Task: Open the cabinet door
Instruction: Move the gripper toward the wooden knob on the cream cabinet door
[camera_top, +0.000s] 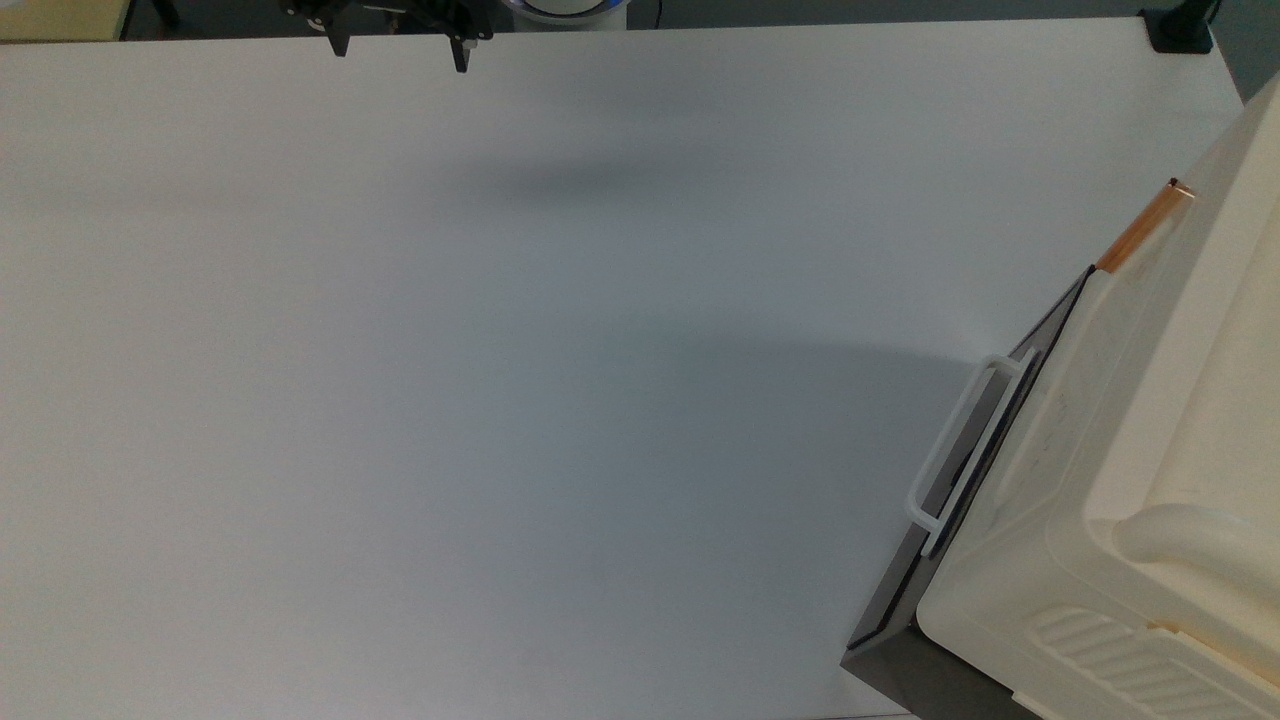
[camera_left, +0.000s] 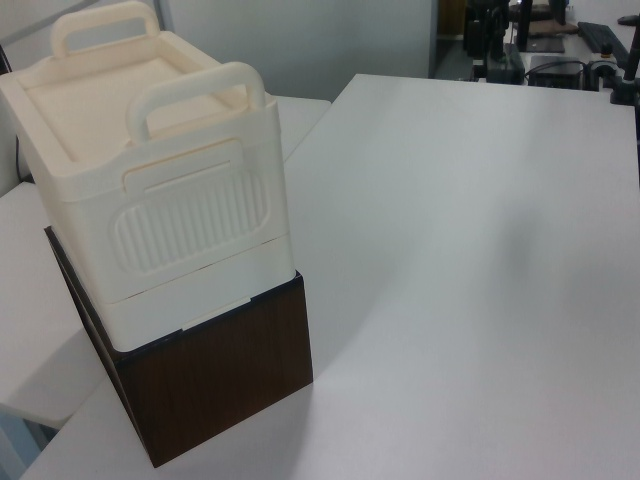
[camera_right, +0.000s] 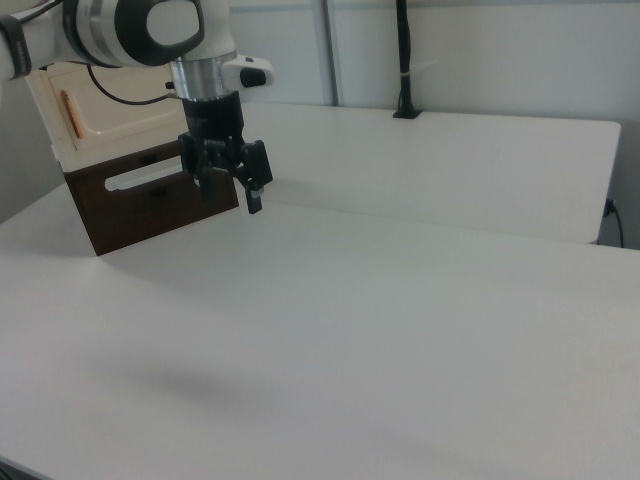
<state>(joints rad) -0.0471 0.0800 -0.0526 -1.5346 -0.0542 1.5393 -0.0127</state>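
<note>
From my remote station I record the following, nearest first. In the right view the white worktop (camera_right: 400, 330) fills the foreground and carries nothing in its near half. Beyond that, the gripper (camera_right: 228, 190) hangs above the worktop on the white arm (camera_right: 150, 30), pointing down, its black fingers (camera_right: 254, 197) spread wide and holding nothing. In the top view the gripper (camera_top: 400, 50) sits at the upper edge, its two fingertips well apart over bare worktop (camera_top: 500, 350). Farther back in the right view, at the right view's left, stands a cream plastic cabinet (camera_right: 120, 125) stacked on a dark brown base unit (camera_right: 150, 205). The cabinet door (camera_right: 95, 105) faces the camera there, closed flush as far as I can see, with its copper-orange bar handle (camera_right: 68, 110) standing upright near the door's left edge in the right view. Below it the base unit's front panel bears a white loop handle (camera_right: 145, 177) lying horizontally. The gripper is well apart from the door. In the top view the bar handle (camera_top: 1145, 228) shows at the top view's right, above the loop handle (camera_top: 965, 440). The left view shows the cabinet's ribbed side (camera_left: 190, 225) and two moulded carry handles (camera_left: 200, 95) on top.
</note>
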